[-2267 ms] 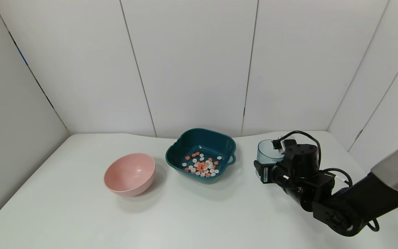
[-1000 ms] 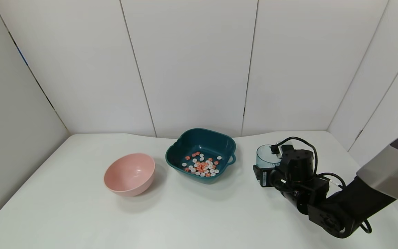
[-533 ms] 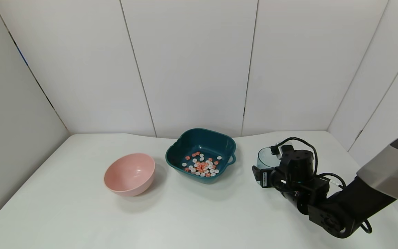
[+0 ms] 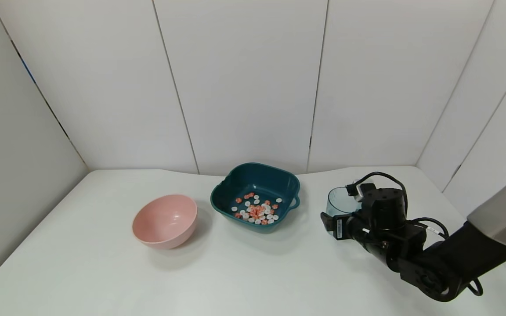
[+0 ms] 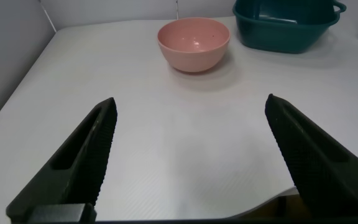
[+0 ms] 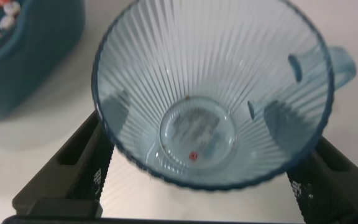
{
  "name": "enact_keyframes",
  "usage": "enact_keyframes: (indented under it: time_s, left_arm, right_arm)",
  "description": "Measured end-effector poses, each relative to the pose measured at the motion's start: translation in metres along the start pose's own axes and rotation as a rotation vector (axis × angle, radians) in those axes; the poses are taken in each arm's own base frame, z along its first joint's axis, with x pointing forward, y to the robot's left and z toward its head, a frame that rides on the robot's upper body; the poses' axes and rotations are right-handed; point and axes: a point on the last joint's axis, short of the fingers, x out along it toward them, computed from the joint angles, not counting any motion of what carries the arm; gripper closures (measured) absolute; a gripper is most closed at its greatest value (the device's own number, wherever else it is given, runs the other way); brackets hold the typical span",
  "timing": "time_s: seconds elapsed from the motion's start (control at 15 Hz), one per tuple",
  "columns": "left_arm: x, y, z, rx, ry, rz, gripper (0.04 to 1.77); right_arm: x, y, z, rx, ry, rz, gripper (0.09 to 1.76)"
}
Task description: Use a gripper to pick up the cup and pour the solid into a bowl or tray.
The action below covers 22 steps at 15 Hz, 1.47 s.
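The pale-blue ribbed cup [image 4: 336, 201] stands upright on the white table, right of the teal dish [image 4: 257, 170]. In the right wrist view the cup [image 6: 210, 74] is empty apart from one tiny red speck on its bottom. My right gripper [image 4: 341, 217] is open, with one finger [image 6: 82, 162] on each side of the cup's lower body. The white and orange-red pieces [image 4: 256, 210] lie in the teal dish, whose corner also shows in the right wrist view [image 6: 30, 74]. My left gripper [image 5: 188, 124] is open and empty, well above the table's near-left part.
A round pink bowl [image 4: 165, 221] stands empty left of the teal dish; it also shows in the left wrist view [image 5: 193, 43]. White wall panels close the table at the back and sides. The table's front edge shows under the left gripper.
The right arm lowered the cup onto the table. In the last half second the gripper shifted slightly right and back while the cup stayed put. The left arm has not moved.
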Motion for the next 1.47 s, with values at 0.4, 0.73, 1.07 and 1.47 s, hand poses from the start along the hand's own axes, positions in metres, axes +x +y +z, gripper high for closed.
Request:
enact_keyframes:
  time_s: [0.4, 0.73, 1.07, 1.47]
  left_arm:
    - [0.000, 0.000, 0.000, 0.000, 0.000, 0.000, 0.09]
    - [0.000, 0.000, 0.000, 0.000, 0.000, 0.000, 0.09]
    - [0.000, 0.000, 0.000, 0.000, 0.000, 0.000, 0.09]
    - [0.000, 0.000, 0.000, 0.000, 0.000, 0.000, 0.09]
  right_arm:
    - [-0.022, -0.003, 0.013, -0.018, 0.074, 0.033, 0.15]
    - [-0.040, -0.007, 0.022, -0.031, 0.121, 0.031, 0.15]
    - [-0.081, -0.014, 0.036, -0.055, 0.228, 0.102, 0.15]
    - [-0.168, -0.032, 0.065, -0.097, 0.240, 0.132, 0.15]
